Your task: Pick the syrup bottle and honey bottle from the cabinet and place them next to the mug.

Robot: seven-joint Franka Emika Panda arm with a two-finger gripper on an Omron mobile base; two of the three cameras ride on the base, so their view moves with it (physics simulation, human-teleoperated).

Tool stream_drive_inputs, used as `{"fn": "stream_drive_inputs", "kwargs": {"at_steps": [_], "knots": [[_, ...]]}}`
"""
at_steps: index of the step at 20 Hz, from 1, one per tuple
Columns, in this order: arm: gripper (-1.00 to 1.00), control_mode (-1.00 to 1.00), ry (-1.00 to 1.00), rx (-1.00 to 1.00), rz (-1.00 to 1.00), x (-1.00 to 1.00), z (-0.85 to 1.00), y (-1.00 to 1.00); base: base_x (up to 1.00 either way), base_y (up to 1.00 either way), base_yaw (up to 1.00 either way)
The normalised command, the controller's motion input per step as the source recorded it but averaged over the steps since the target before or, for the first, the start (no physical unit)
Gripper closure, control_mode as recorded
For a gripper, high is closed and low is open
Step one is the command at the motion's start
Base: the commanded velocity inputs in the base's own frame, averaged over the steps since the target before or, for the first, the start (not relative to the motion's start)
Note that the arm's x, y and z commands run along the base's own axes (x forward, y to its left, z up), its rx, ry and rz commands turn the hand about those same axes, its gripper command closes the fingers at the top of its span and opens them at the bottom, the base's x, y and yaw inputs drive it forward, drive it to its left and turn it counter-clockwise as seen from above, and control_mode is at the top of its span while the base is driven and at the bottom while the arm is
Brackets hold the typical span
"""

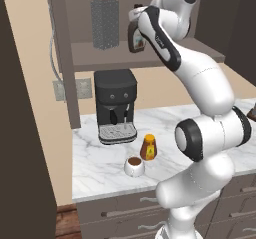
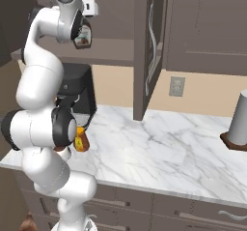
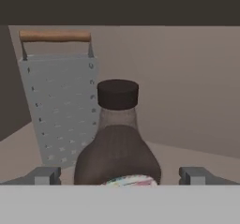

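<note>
On the cabinet [image 1: 70, 58] shelf a grey box grater [image 1: 105, 23] stands toward the left end and the syrup bottle [image 3: 117, 143] just to its right, its pale label cut off and unreadable; the gripper [image 3: 119, 176] is spread wide, one fingertip either side of the bottle, neither touching it. Below on the marble counter [image 1: 100, 163], the coffee machine [image 1: 116, 105] sits at the back left. Near the front edge stands the mug [image 1: 134, 166] with brown liquid, and the honey bottle [image 1: 148, 147] is just beside it to the right, its yellow label too small to read.

Base views flanking; hand view inside cabinet [image 3: 197, 78].
</note>
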Motion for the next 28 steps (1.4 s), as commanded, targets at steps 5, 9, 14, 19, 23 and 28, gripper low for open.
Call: {"fn": "stream_drive_inputs", "kwargs": {"at_steps": [5,9,14,19,23,28], "knots": [[-1.00,-1.00,0.00,0.00,0.00,0.16,0.00,0.01,0.00,0.00,0.00],[-1.00,-1.00,0.02,0.00,0.00,0.07,0.00,0.00,0.00,0.00,0.00],[-1.00,-1.00,0.03,0.00,0.00,0.00,-0.06,0.04,0.00,0.00,0.00],[-1.00,-1.00,0.02,0.00,0.00,0.02,-0.03,0.06,0.00,0.00,0.00],[-1.00,-1.00,0.00,0.00,0.00,0.06,-0.01,0.05,0.00,0.00,0.00],[-1.00,-1.00,0.00,0.00,0.00,0.14,0.00,0.01,0.00,0.00,0.00]]}}
